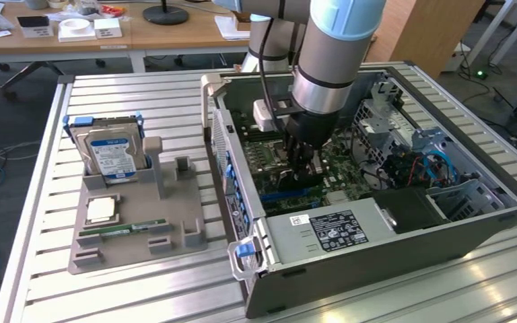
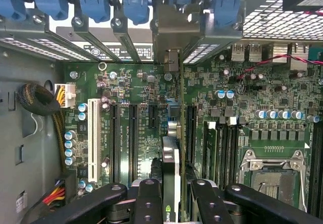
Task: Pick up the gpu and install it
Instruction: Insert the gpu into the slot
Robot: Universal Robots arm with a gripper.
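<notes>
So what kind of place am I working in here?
Probably a robotics lab or test bench in an office-like room: an open computer case sits on a slotted aluminium table, a grey fixture holds a hard drive, and cluttered desks stand behind.

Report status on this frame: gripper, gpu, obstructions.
Gripper shut on gpu, inside the open case. Card edge-on over the motherboard slots; seated or not, cannot tell. Nothing seen blocking the slot.

- Desk (image 1: 132, 94): slatted aluminium top.
- Open computer case (image 1: 402, 235) stands on it, surrounding the gripper (image 1: 301, 176).
- Grey parts holder (image 1: 137, 245) lies on it, well apart from the gripper, toward the exterior view's left.
</notes>
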